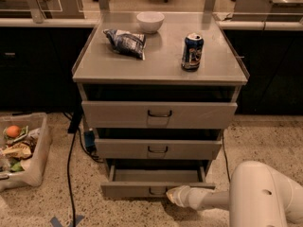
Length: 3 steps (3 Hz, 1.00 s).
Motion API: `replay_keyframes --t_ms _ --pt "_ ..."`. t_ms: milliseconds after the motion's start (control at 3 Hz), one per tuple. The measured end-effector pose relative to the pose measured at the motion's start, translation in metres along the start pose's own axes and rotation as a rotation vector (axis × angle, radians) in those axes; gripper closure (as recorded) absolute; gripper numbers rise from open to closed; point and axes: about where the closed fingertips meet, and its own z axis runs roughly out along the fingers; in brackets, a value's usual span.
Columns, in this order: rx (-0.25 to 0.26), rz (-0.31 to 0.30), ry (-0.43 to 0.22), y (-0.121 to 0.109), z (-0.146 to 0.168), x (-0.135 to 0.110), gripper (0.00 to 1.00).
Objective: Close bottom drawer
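The bottom drawer [137,189], lowest of 3 in the grey metal cabinet [161,70], stands pulled out, its bare inside floor showing behind the shallow front panel. The gripper [177,195] is low near the floor, its pale tip against that panel just right of the small wire handle [156,191]; whether it is apart or together I cannot tell. The white arm [265,197] runs off to the gripper's right.

By my reading, the reach is done and contact looks made, but the closing push is all left: the drawer must travel straight back until its front sits flush.

Above the gripper, the middle drawer [157,149] and top drawer [159,114] also sit slightly proud. Higher up, on the cabinet top, are a soda can [192,52], a crumpled chip bag [125,41] and a white bowl [150,21]. Well to the gripper's left, a clear plastic bin [33,167] of food scraps rests on the floor, with a dark cable [70,164] between it and the cabinet.
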Motion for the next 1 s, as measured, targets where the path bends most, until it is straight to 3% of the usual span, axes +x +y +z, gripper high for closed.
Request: replay_keyframes --t_ms 333,667,1000 --pt "0.030 -0.021 0.003 -0.011 0.012 -0.002 1.00" --pt "0.104 -0.042 0.014 -0.038 0.048 -0.010 1.00" --pt "0.104 -0.040 0.013 -0.038 0.047 -0.009 1.00"
